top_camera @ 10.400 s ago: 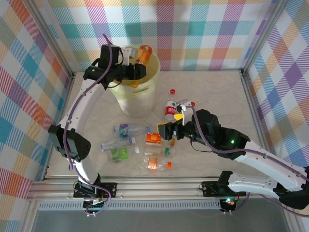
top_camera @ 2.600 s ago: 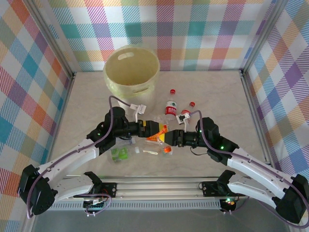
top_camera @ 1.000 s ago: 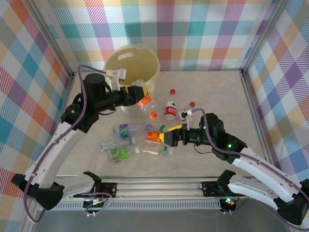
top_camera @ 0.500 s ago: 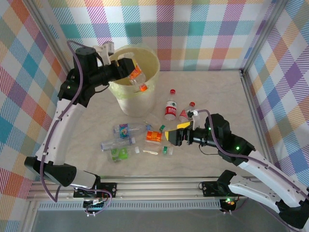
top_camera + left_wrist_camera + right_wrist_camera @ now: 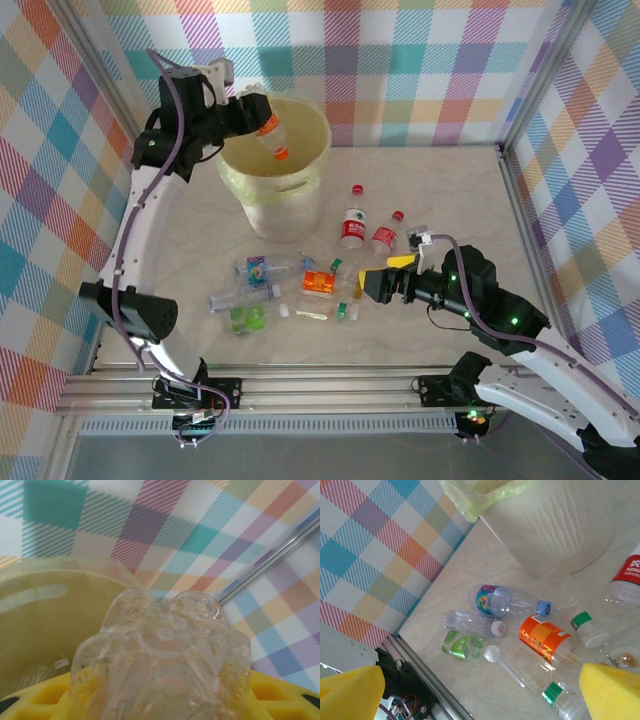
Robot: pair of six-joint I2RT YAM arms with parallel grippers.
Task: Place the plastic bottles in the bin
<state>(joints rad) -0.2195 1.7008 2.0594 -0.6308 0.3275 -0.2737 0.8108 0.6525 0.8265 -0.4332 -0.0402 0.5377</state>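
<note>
**One bottle over the bin, the rest on the table**

Since half a second ago: left gripper (image 5: 257,106) up and back to the far-left rim of the bin (image 5: 300,172), right gripper (image 5: 370,286) drawn off to the right, clear of the pile.

Left jaws clamped on a clear bottle (image 5: 272,134). Orange label next to the jaws, orange cap pointing down over the open mouth of the bin. Not yet let go.

In the left wrist view, the moulded base of that bottle (image 5: 160,665) close up between yellow pads (image 5: 282,695). Pale yellow inside of the bin (image 5: 40,630) below and to the left, checked wall behind.

Right jaws spread wide, nothing between them. Well above the table (image 5: 450,190), just right of the pile, pointing left at it.

On the table, in front of the bin:
- two red-labelled bottles (image 5: 352,226) side by side, nearest the bin's right flank
- a blue-labelled bottle (image 5: 492,600) on its side, blue cap toward the middle of the pile
- an orange-labelled bottle (image 5: 545,640) just beside it
- a green-labelled bottle (image 5: 462,645), crushed, at the near-left edge of the pile
- a plain one with a white cap (image 5: 475,622) between the blue and green labels
- two green-capped ones (image 5: 587,625) nearest the right gripper
</note>
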